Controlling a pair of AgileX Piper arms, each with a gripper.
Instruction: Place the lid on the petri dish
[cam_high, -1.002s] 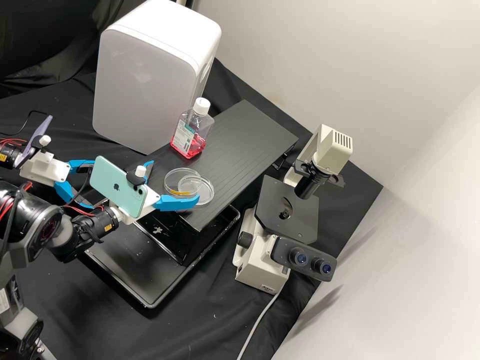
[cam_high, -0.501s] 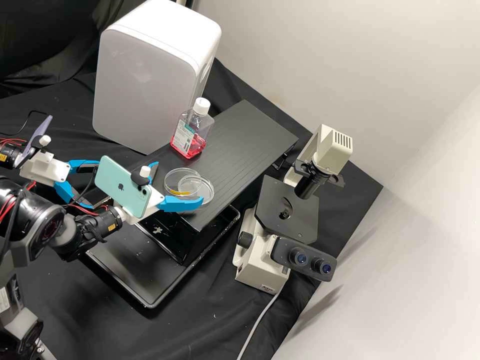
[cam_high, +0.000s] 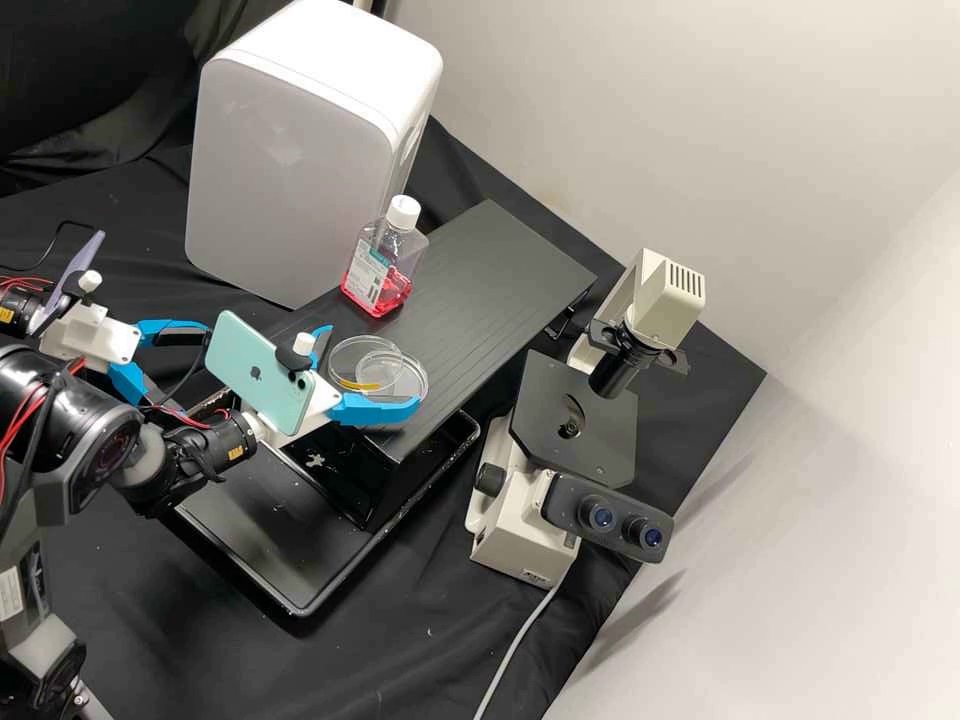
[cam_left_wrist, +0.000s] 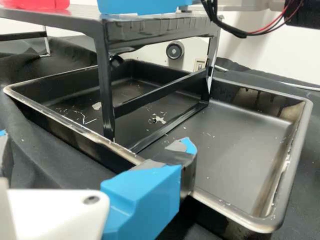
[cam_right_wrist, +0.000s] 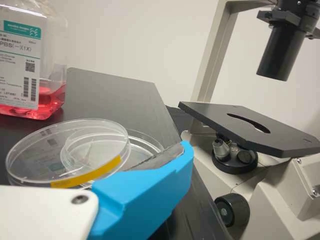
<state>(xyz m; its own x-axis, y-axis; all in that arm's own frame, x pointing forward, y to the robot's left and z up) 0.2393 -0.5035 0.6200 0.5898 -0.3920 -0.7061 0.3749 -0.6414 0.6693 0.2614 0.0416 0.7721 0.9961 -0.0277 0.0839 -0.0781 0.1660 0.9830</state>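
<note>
The clear round plastic lid (cam_high: 362, 360), with a yellow strip on its rim, leans overlapping the shallow clear dish (cam_high: 407, 381) on a black ribbed metal rack (cam_high: 490, 280). The right pincer (cam_high: 370, 367) is open around both pieces, one blue finger (cam_right_wrist: 145, 195) just beside the dish rim. The left pincer (cam_high: 160, 360) is open and holds nothing, low beside the scuffed black tray (cam_left_wrist: 240, 150) on the cloth-covered table (cam_high: 420, 640).
</note>
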